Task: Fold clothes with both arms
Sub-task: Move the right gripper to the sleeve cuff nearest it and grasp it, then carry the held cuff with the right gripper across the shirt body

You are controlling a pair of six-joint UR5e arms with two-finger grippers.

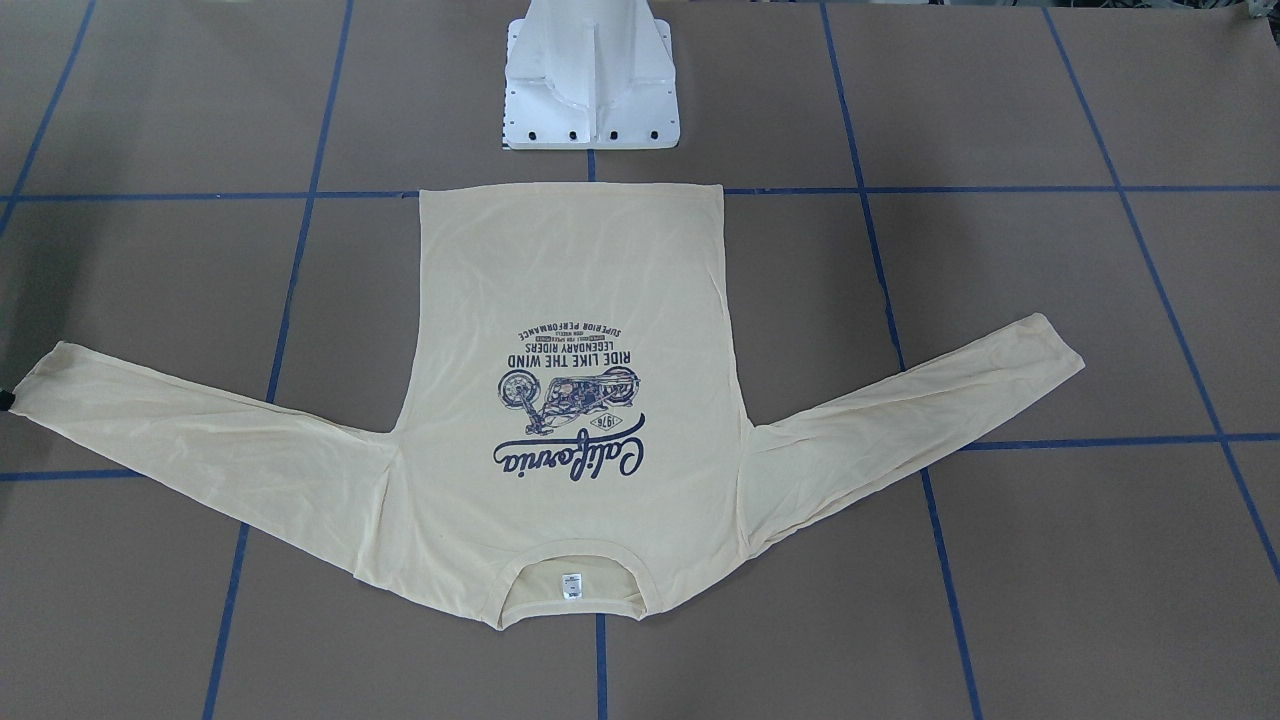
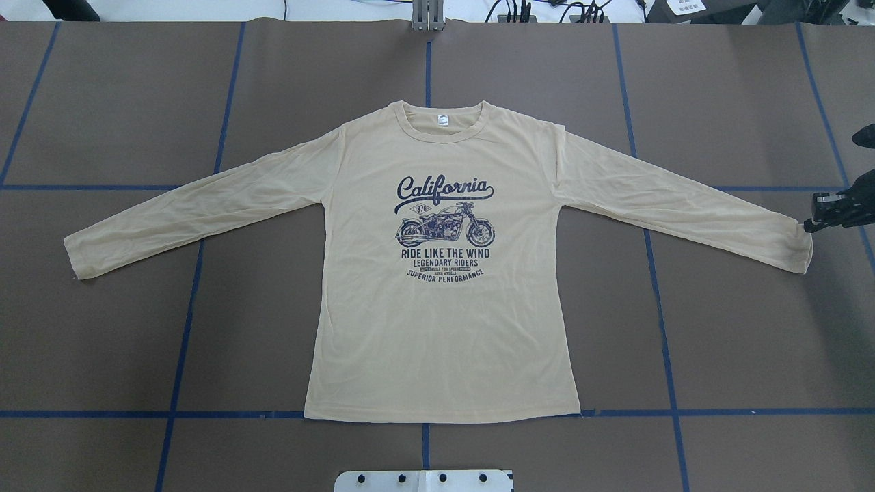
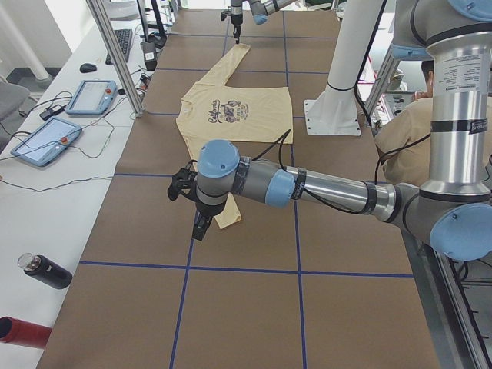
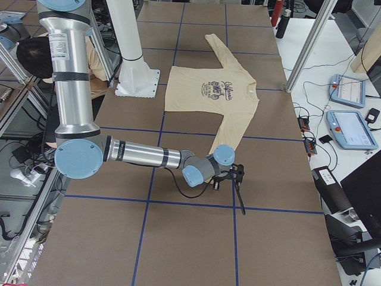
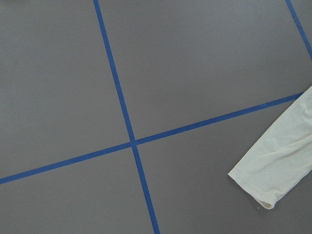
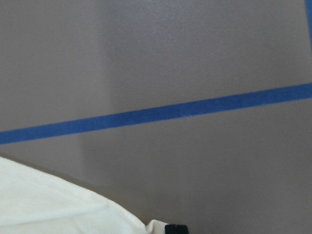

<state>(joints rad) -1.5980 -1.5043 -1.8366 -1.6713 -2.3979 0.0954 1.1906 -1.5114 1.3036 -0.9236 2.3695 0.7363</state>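
The clothes are one cream-yellow long-sleeved T-shirt [image 2: 444, 307] lying flat on the table, print up, both sleeves spread wide. My right gripper [image 2: 811, 224] sits low at the table's right edge, its black tip touching the corner of the sleeve cuff [image 2: 796, 242]. It is shut. The right wrist view shows mostly table cover and blue tape, with some cream fabric [image 6: 53, 204] and a black fingertip [image 6: 175, 228]. My left gripper [image 3: 196, 223] hangs above the table beside the other cuff [image 3: 228, 217]; its state cannot be told. That cuff [image 5: 273, 180] lies at the left wrist view's lower right.
Brown table cover with a blue tape grid [image 2: 656, 287]. The white pedestal base [image 1: 590, 80] stands at the shirt's hem side. Tablets and cables [image 3: 58, 131] lie on a side bench, with bottles [image 3: 42, 270] near it. A person [image 3: 407, 131] sits behind the robot.
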